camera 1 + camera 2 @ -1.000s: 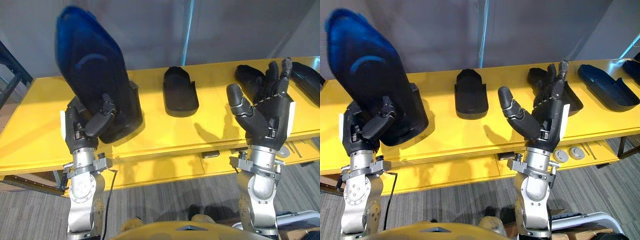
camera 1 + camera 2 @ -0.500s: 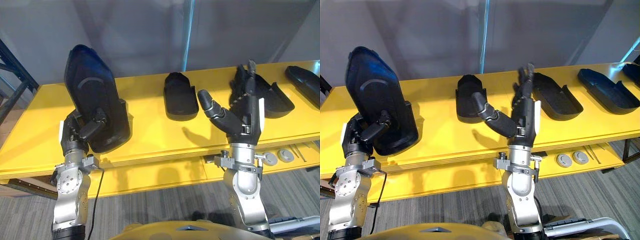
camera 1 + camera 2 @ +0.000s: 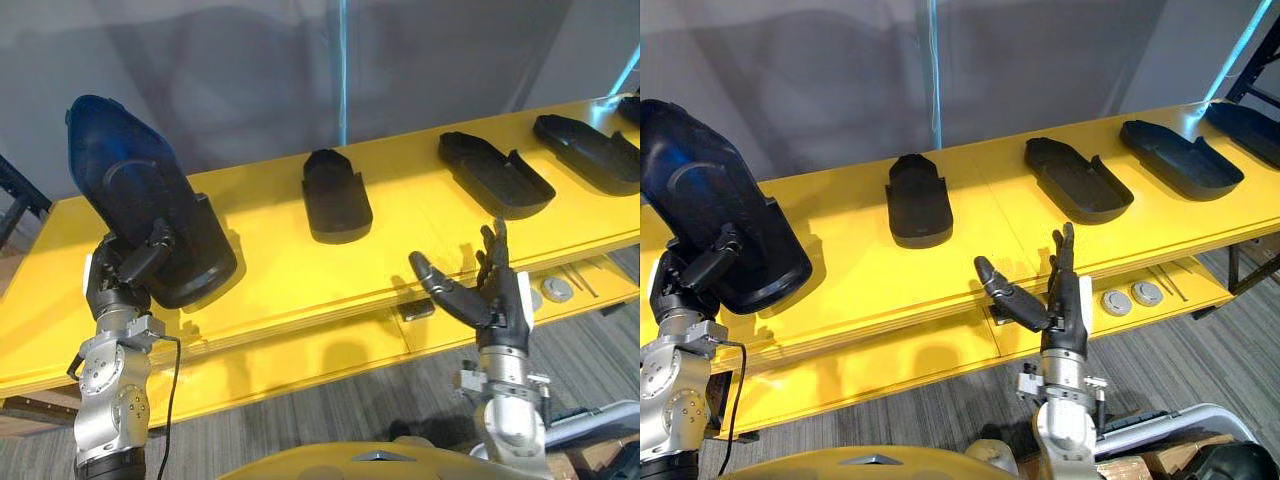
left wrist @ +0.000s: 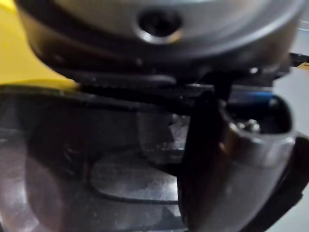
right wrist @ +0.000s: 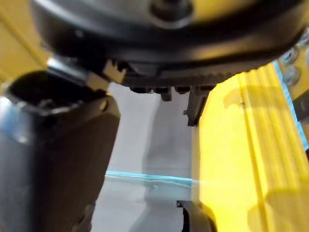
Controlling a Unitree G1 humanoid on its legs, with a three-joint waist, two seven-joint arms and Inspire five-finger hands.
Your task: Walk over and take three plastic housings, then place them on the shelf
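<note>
right robot hand [image 3: 500,305] lowered, fingers spread; left robot hand [image 3: 125,275] grips housing [image 3: 140,200] above yellow table [image 3: 260,270]

Nothing readable for you in these, honestly. The plastic housing [image 3: 150,215] at the upper left of the frame has a curved moulded line on its back, but that's a shape, not a letter or number. The other housings [image 3: 337,195] along the yellow tabletop [image 3: 270,260] look plain dark. The round discs [image 3: 1146,292] at the lower right are too small to tell any marking.
</note>
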